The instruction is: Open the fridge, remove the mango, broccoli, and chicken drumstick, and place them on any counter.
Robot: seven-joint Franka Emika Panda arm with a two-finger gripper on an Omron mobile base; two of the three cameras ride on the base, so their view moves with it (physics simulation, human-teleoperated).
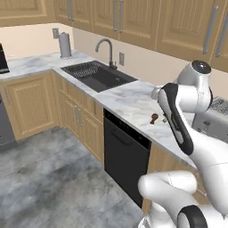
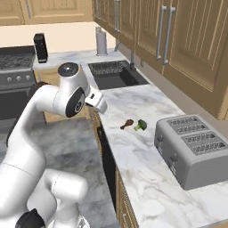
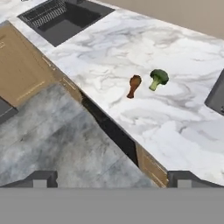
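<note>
The chicken drumstick point(image 3: 134, 85), reddish-brown and knobby, lies on the white marbled counter point(image 3: 131, 43). The broccoli point(image 3: 158, 78) lies just beside it, with a small gap between them. Both also show in the right base view as the drumstick point(image 2: 127, 124) and broccoli point(image 2: 140, 125), and the drumstick point(image 1: 154, 118) shows past my arm in the left base view. My gripper point(image 3: 112, 178) hangs open over the floor in front of the counter edge. It is well clear of both items, with nothing between its fingertips point(image 3: 41, 178). The fridge and the mango are out of view.
A dark sink point(image 1: 98, 75) with a curved faucet point(image 1: 107, 49) sits further along the counter. A silver toaster point(image 2: 193, 149) stands close to the food. The black dishwasher front point(image 1: 124, 156) is below the counter edge. A stove point(image 2: 13, 71) stands across the grey floor point(image 1: 49, 178).
</note>
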